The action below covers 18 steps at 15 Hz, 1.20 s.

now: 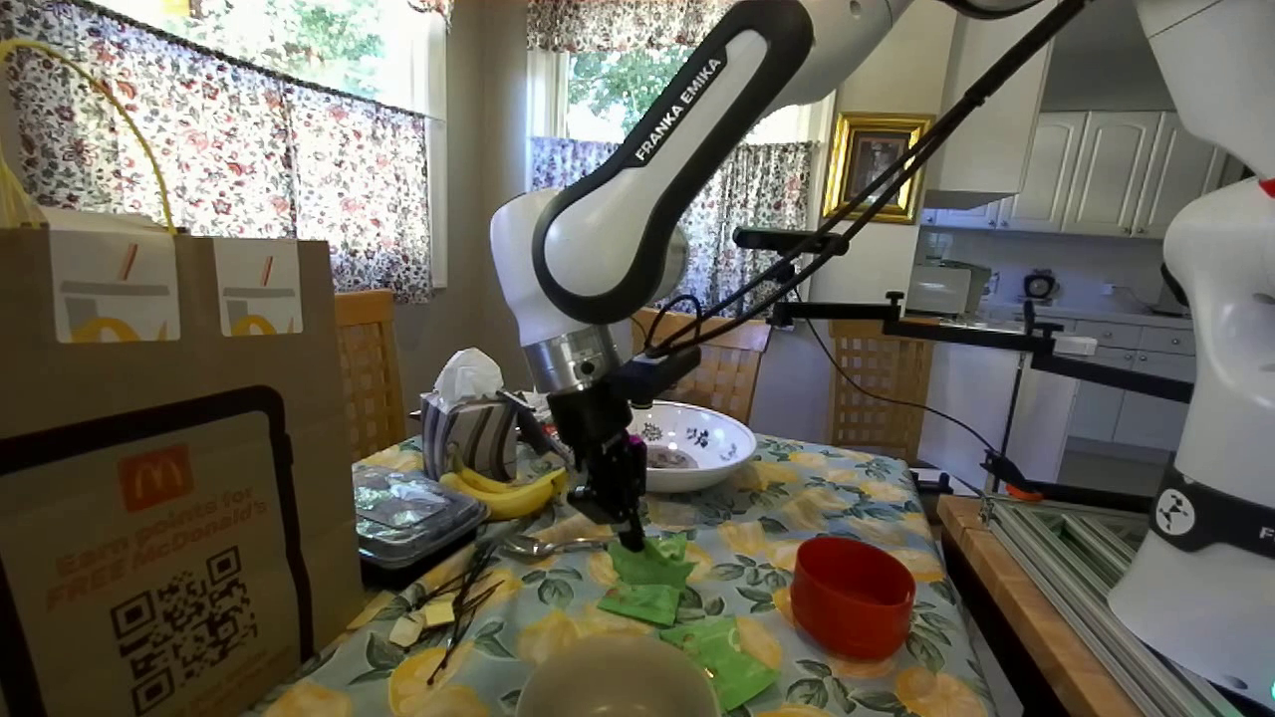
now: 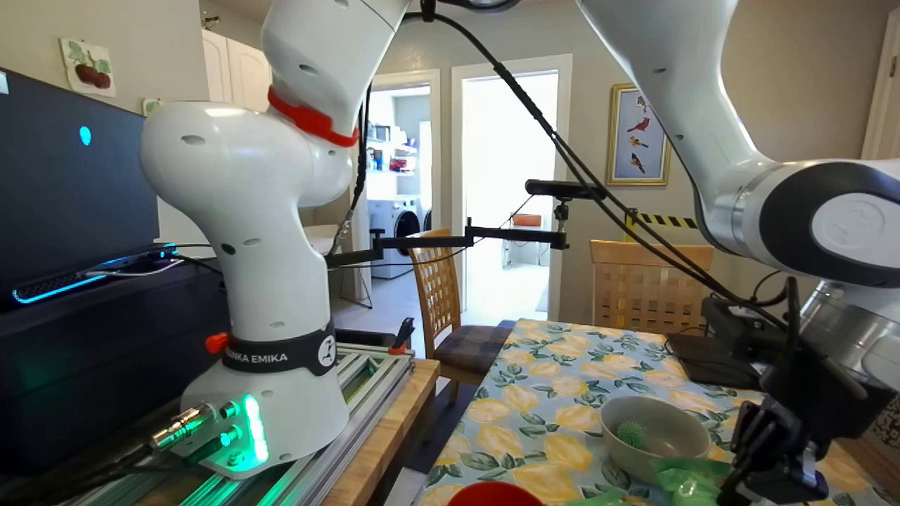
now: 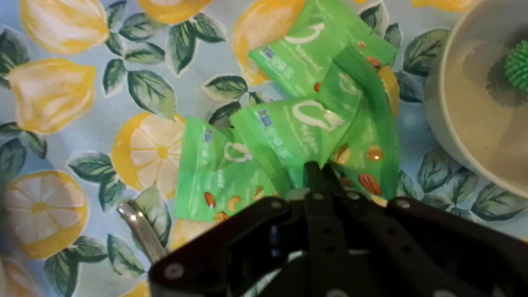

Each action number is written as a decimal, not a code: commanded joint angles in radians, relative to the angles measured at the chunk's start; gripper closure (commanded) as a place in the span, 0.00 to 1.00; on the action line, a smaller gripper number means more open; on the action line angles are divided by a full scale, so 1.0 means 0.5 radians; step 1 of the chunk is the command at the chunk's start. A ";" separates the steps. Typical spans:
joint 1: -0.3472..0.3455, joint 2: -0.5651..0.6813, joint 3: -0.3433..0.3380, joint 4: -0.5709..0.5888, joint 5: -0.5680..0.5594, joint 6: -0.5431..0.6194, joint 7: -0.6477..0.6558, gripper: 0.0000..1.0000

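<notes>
My gripper (image 3: 319, 167) points down and its fingertips are closed together on a green nut-snack packet (image 3: 288, 128), whose film folds in between them. In an exterior view the gripper (image 1: 632, 538) pinches this packet (image 1: 657, 560) just over the table. Another green packet (image 3: 218, 177) lies against it on the left in the wrist view, partly covered. A third green packet (image 3: 317, 45) lies behind it, by the bowl. I cannot tell whether the held packet still touches the table. A grey-beige bowl (image 3: 447, 111) with a green spiky ball (image 3: 517, 68) stands at the right.
A red container (image 1: 852, 597) stands near the table's edge. A spoon (image 1: 548, 546), bananas (image 1: 508, 493), a tissue box (image 1: 468, 433), a large white bowl (image 1: 707, 468), a plastic box (image 1: 413, 513), dark twigs (image 1: 463, 607) and a tall paper bag (image 1: 169, 478) surround the gripper.
</notes>
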 commanded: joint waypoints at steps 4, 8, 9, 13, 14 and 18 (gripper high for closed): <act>0.147 -0.195 -0.003 -0.302 -0.344 -0.163 -0.012 1.00; 0.237 -0.214 0.011 -0.406 -0.564 -0.253 0.001 1.00; 0.251 -0.221 0.015 -0.430 -0.603 -0.262 0.000 1.00; 0.295 -0.262 0.030 -0.527 -0.733 -0.280 0.026 1.00; 0.300 -0.272 0.035 -0.545 -0.754 -0.284 0.031 1.00; 0.308 -0.341 0.035 -0.648 -0.842 -0.245 0.068 1.00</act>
